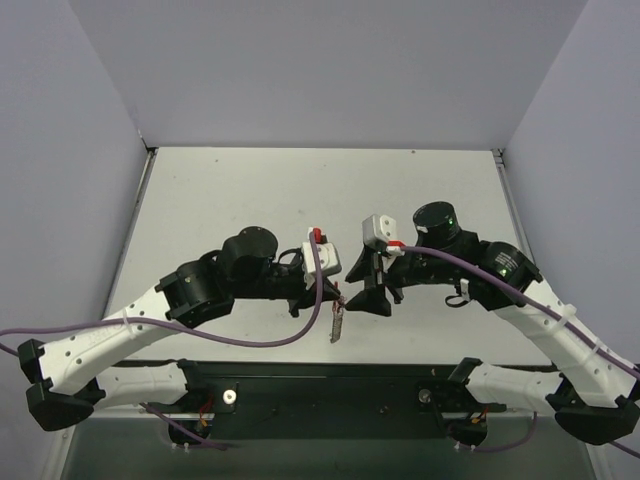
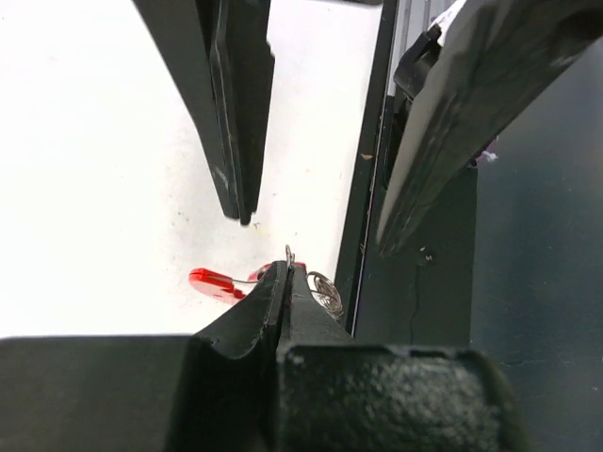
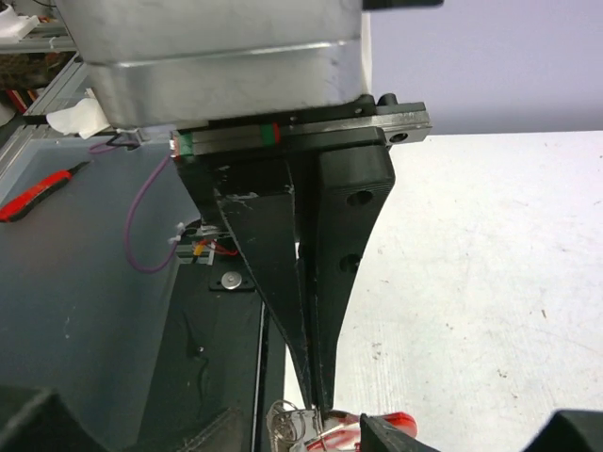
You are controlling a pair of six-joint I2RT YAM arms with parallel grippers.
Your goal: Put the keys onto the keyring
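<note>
My left gripper [image 2: 287, 268] is shut on the keyring, and a thin silver edge pokes out between its tips. The keyring's red loop [image 2: 212, 281] shows to the left of the tips, and its bunched silver chain [image 2: 325, 294] to the right. From the top view, the keyring's silver chain [image 1: 338, 325] hangs just below the left gripper [image 1: 337, 296]. My right gripper [image 1: 372, 300] faces it, open, with its two fingers spread on either side of the left tips [image 2: 314, 235]. In the right wrist view the red loop [image 3: 382, 428] and chain [image 3: 290, 431] sit between the right fingers.
Both grippers meet over the near edge of the white table [image 1: 250, 200], above the black base rail [image 1: 330, 385]. Purple cables [image 1: 250, 340] trail from both arms. Grey walls close in the left, right and back.
</note>
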